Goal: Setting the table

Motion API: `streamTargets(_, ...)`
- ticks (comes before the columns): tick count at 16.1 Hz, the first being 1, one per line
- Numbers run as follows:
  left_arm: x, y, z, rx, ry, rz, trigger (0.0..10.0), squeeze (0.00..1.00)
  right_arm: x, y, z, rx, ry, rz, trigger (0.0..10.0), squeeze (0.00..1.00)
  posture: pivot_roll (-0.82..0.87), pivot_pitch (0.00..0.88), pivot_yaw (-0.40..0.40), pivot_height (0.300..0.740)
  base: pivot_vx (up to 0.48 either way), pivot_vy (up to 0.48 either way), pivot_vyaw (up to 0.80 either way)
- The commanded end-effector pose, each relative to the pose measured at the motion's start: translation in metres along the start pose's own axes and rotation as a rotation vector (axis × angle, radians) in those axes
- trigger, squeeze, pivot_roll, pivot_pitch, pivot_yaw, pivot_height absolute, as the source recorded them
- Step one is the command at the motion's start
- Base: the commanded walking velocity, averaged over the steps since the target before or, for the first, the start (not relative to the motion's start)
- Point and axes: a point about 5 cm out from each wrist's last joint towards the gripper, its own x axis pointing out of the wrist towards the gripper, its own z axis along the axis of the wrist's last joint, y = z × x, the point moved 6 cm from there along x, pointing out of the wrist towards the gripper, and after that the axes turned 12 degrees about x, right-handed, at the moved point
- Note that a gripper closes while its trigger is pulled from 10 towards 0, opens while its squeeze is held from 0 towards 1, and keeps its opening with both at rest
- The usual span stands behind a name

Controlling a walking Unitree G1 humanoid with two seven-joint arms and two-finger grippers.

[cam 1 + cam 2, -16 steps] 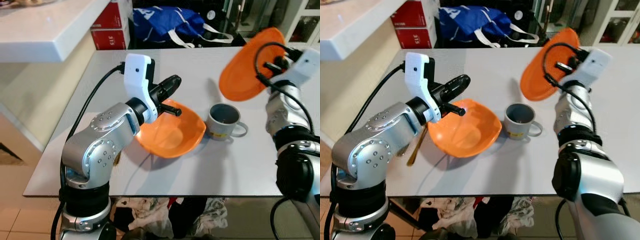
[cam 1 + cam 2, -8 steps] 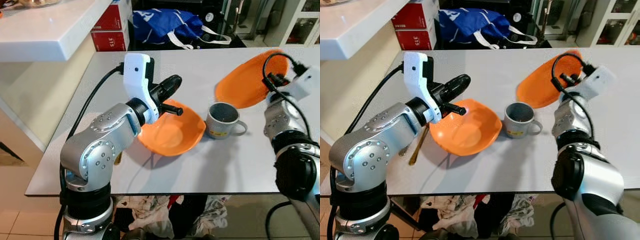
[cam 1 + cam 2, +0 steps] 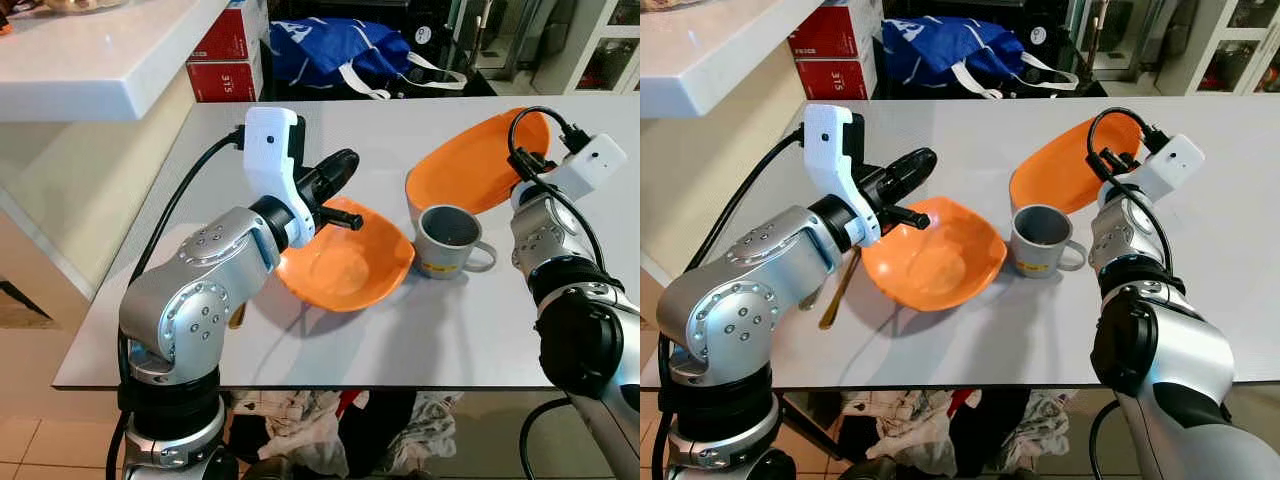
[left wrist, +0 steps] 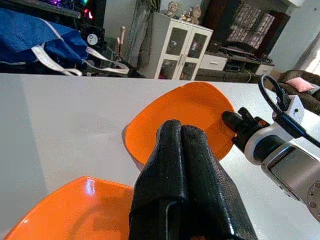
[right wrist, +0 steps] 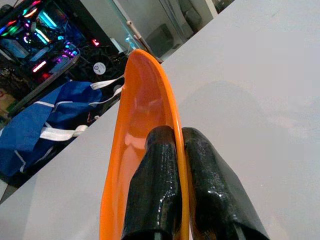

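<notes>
Right wrist view: right tool (image 5: 180, 200) pinches the orange plate's (image 3: 470, 165) rim, tilting it low behind the grey mug (image 3: 447, 240), likely for setting flat on the desk (image 3: 420, 330). Left tool (image 4: 182, 145), fingers together, hovers over the orange bowl (image 3: 345, 265).

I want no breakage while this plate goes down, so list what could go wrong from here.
1. The orange plate hangs tilted, pinched only at its rim by the right gripper; it may slip out.
2. Its low edge sits close behind the grey mug; lowering it further could knock the mug over.
3. The left gripper, fingers shut, hovers over the orange bowl; a sweep could push the bowl into the mug.
</notes>
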Motion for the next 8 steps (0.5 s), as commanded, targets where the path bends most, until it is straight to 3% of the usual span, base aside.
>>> streamTargets(1, -0.002, 0.001, 0.002, 0.016, -0.007, 0.012, 10.0, 0.00, 0.001, 0.009, 0.000, -0.031, 0.003, 0.012, 0.0, 0.00, 0.02, 0.000, 0.044, 0.736, 0.000, 0.000, 0.00)
streamTargets(8, -0.002, 0.001, 0.003, 0.027, -0.013, 0.020, 10.0, 0.00, -0.007, 0.003, -0.033, -0.061, 0.083, -0.029, 0.0, 0.00, 0.03, 0.000, 0.044, 0.736, 0.000, 0.000, 0.00)
